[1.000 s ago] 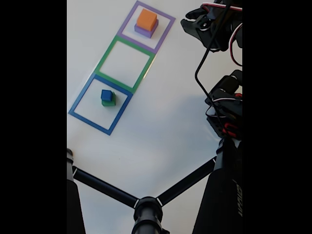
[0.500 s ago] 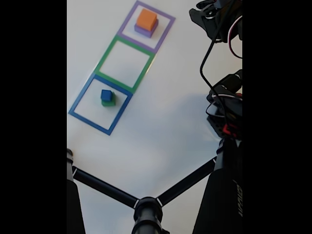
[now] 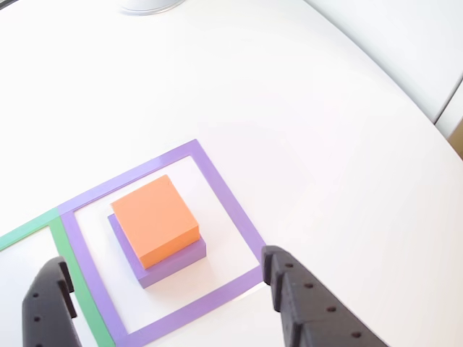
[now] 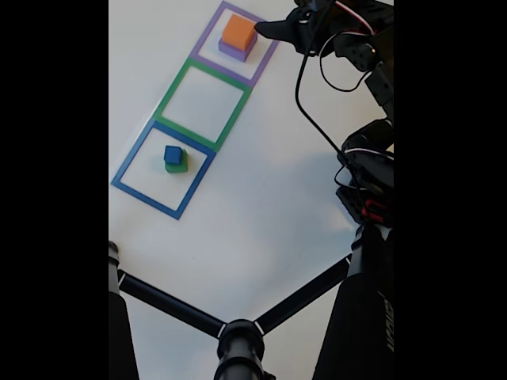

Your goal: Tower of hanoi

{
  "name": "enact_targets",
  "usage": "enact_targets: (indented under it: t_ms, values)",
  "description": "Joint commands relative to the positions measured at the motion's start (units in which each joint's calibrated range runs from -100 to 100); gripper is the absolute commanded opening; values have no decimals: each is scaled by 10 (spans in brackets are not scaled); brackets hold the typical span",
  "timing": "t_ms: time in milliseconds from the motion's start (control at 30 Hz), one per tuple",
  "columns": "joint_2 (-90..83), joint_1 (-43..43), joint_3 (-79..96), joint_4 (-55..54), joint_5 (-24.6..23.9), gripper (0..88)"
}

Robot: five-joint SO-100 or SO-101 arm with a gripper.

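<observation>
In the fixed view the pincer [image 4: 273, 30] is now reaching in over the purple square's [image 4: 265, 57] right edge, having swung left and down from the top right corner where it was sitting a second ago; the blocks are lying where they were. In the other view its jaws are standing wide apart, released, holding nothing. The orange block [image 3: 154, 219], a matte flat-topped cube, is sitting on a wider, flatter purple block [image 3: 177, 262], both resting between and just ahead of the fingers [image 3: 304, 303]. Well left of the pincer, a blue block [image 4: 173, 154] is resting on a green one [image 4: 179, 167] inside the blue square [image 4: 127, 168].
</observation>
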Motion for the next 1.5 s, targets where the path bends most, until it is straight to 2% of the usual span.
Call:
enact_targets:
  t_ms: [0,333,733,1167,1467]
  values:
    - [26,16,50,-124,4,349]
    - [124,20,157,-375,4,483]
    - [349,10,163,-664,4,495]
    - [545,-13,134,-855,4,469]
    - [650,-22,89,-928,4,463]
